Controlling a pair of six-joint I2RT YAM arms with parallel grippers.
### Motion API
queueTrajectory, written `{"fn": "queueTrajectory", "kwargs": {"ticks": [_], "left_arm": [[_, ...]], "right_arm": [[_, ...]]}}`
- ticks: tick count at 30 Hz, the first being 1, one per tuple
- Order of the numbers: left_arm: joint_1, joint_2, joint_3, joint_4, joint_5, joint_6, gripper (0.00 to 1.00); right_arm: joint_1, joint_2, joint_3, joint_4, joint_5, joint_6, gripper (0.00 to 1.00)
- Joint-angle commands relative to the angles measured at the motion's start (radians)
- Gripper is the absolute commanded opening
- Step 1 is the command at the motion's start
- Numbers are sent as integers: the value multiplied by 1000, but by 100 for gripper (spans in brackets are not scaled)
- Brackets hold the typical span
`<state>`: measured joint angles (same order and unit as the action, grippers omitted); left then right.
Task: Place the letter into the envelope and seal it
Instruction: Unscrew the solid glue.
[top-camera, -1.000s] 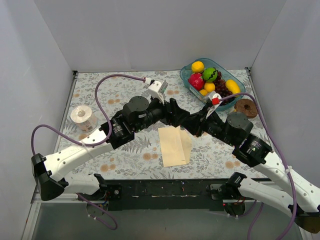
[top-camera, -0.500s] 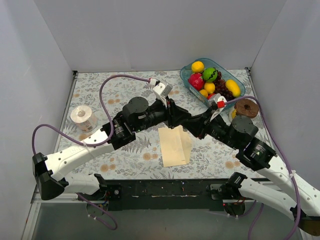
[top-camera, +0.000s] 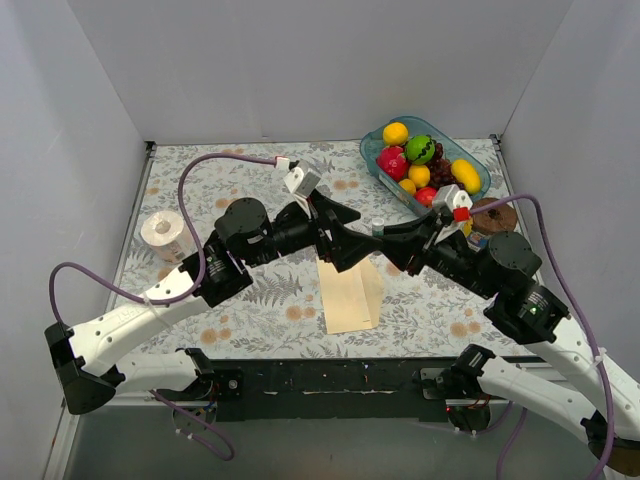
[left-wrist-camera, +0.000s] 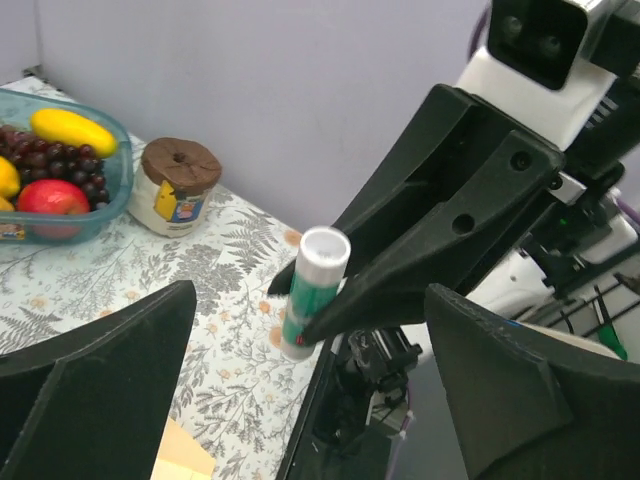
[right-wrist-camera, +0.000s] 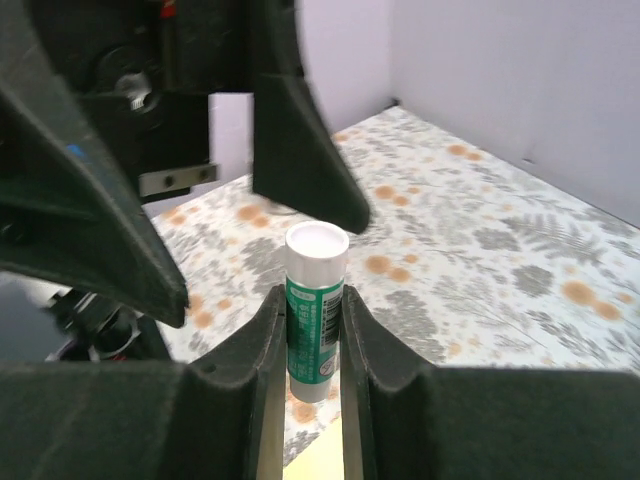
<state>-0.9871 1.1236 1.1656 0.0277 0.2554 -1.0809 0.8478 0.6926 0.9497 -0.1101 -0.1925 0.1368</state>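
Observation:
My right gripper (top-camera: 380, 230) is shut on a green-and-white glue stick (right-wrist-camera: 316, 250), held upright above the table with its white top (left-wrist-camera: 322, 255) up. The stick sits tight between the right gripper's (right-wrist-camera: 313, 300) two fingers. My left gripper (top-camera: 350, 238) faces it from the left with jaws wide open and empty, and in the left wrist view (left-wrist-camera: 310, 330) the stick stands just beyond them, untouched. Below both lies flat paper: a salmon-peach rectangle, the letter (top-camera: 345, 295), and a paler cream strip of the envelope (top-camera: 373, 283) along its right side. I cannot tell whether the letter lies in or on the envelope.
A blue tray of fruit (top-camera: 478, 170) stands at the back right, with a brown-lidded jar (top-camera: 490, 215) beside it, close to the right arm. A roll of tape (top-camera: 166, 232) sits at the left. Purple cables loop over both arms.
The left jaws narrowed near the stick and then opened wide. The left arm rose a little. The right gripper rose a little with the glue stick still in it.

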Motion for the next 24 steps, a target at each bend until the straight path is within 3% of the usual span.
{"fn": "queueTrajectory", "kwargs": {"ticks": [1,8,16,23,24], "left_arm": [[10,-19,-11,14,-100,-31,98],[10,1,5,-1,-225,-59,98],[1,71,72,-22,-243,-51,96],[-28,119,95,-55,-292,-42,82],[-35,125,97,-55,-294,-40,76]], "right_arm": [[2,-8,28,10,265,41,1],[2,-4,-6,55,206,92,1],[2,16,-5,69,162,118,1],[2,31,3,75,107,119,1],[2,31,3,73,104,121,1]]}}
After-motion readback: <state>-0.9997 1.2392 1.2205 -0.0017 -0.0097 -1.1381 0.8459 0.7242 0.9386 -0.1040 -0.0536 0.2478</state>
